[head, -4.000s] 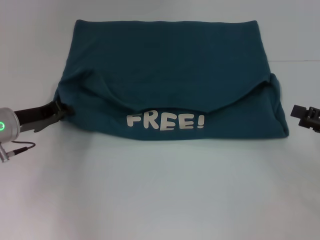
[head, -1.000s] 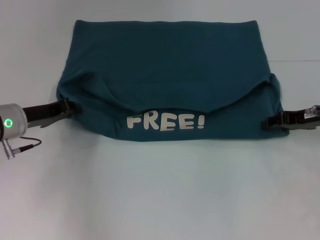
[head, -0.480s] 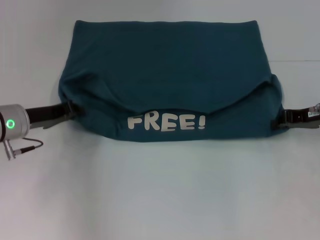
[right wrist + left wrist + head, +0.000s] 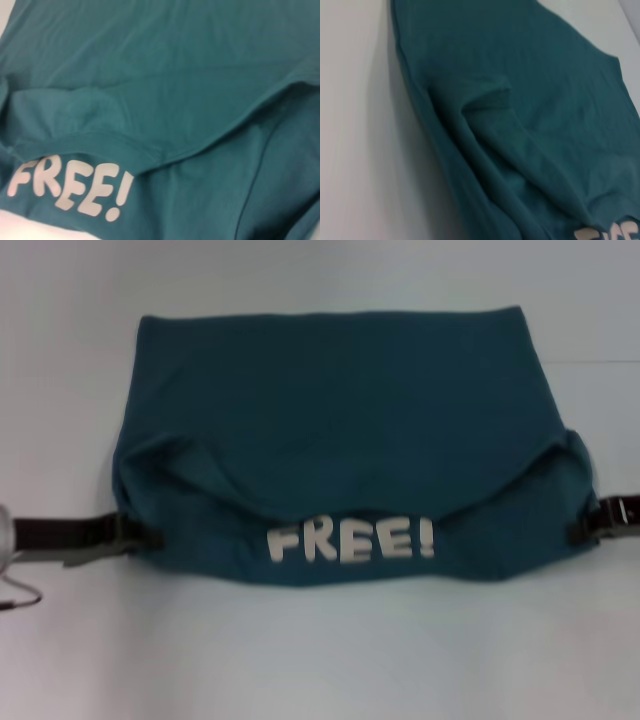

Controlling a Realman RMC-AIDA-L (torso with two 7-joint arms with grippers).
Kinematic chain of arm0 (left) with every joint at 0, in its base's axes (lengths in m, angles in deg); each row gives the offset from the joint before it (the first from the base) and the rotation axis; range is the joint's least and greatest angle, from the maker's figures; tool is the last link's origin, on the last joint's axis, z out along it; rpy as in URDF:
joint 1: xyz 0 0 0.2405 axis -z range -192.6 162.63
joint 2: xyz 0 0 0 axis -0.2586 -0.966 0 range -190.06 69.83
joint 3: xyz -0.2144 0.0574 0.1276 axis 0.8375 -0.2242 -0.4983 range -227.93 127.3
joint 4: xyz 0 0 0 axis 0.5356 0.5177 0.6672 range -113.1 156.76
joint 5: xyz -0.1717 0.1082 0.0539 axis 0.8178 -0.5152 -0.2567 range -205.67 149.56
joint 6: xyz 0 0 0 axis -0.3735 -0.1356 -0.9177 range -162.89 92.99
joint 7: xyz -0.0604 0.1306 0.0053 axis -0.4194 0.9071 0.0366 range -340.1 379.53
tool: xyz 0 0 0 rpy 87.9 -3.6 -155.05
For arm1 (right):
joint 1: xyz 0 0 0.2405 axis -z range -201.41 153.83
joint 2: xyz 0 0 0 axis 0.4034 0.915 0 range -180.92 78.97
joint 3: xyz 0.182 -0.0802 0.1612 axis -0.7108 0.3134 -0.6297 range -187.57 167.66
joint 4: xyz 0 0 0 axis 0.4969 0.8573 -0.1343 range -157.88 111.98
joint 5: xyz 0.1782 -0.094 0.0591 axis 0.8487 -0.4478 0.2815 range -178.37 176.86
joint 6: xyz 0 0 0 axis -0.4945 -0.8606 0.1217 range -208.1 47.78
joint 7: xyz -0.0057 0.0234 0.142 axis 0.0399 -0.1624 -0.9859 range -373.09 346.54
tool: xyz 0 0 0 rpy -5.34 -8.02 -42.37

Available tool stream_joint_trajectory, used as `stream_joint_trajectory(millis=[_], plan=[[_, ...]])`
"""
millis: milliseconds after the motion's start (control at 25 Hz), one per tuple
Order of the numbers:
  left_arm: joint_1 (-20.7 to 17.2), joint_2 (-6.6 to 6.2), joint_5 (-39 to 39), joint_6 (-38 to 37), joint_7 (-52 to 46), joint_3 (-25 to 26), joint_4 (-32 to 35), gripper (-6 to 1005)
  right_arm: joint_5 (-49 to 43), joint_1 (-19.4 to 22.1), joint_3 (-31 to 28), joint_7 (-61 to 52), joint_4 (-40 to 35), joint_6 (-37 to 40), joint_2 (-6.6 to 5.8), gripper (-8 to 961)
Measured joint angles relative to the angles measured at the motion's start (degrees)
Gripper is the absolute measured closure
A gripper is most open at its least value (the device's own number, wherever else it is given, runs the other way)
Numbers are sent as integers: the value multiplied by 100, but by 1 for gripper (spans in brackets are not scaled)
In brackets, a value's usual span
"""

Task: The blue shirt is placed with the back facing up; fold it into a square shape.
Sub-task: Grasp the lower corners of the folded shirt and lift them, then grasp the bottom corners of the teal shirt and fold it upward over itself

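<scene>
My left hand [image 4: 140, 536] and right hand [image 4: 575, 530] each pinch a near corner of the half-folded dark teal-blue cotton shirt [image 4: 330, 410] on the pale surface [image 4: 320, 660] (uneven pulling could skew the fold).

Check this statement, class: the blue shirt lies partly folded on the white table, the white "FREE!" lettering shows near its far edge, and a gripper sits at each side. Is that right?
Not quite. The "FREE!" lettering shows near the near edge of the blue shirt, closest to the robot, as the head view shows. The rest holds: the shirt is partly folded on the white table, with the left gripper and right gripper at its sides.
</scene>
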Motion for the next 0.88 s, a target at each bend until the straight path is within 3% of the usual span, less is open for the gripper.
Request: stream_joint_trajectory(millis=[400, 640, 880], plan=[[-496, -19, -657, -2197, -41, 608, 784, 936, -44, 346, 49, 147, -95, 1401, -77, 897], [-631, -31, -1218, -2801, 31, 845, 888, 936, -133, 533, 19, 228, -129, 1942, -93, 890], [-557, -57, -1357, -2931, 76, 878, 893, 936, -104, 569, -134, 289, -121, 2042, -97, 883]])
